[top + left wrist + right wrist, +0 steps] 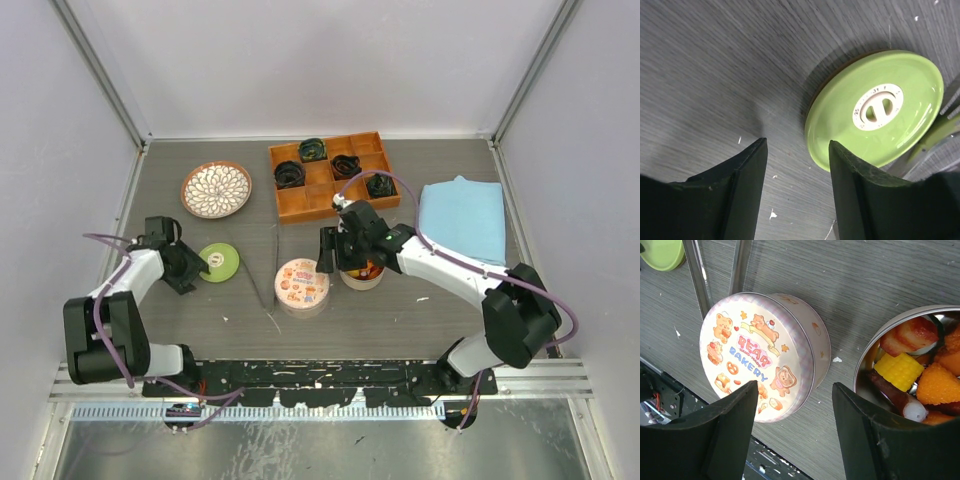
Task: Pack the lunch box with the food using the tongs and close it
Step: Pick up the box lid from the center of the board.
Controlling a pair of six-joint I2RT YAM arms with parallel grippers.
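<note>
- Lunch box [866, 351]: round metal tin, open, on table [420, 320] near centre, directly under right tool [795, 430].
- Food [937, 382] sits inside it: orange chunks, a yellow corn-like pc, a red strawberry-like pc, a sausage-like bit. Looks about full; no loose food seen elsewhere on table.
- Right tool: fingers apart, nothing btwn them, hovering over the gap btwn lunch box & Bear Bakery tin [757, 355]. That tin sits just beside the box on its left; contents not visible.
- Tongs [699, 280] lie flat on table just left of the Bear Bakery tin; neither tool touches them.
- Step, my read: packing looks done, closing is in hand.
- Green lid [875, 107] lies flat on table further left. Left tool [797, 185] is low beside it, fingers apart & empty, lid edge just ahead of one finger, not btwn them.
- Next move prob calls for: straddle lid rim, pinch, carry to lunch box, seat level. Lid is shallow & glossy, so it could slip.
- Farther back: wooden tray [322, 198] w/ dark coils [290, 173] in some compartments, rest bare; patterned plate [216, 189], nothing on it; blue cloth [462, 222] at right.
</note>
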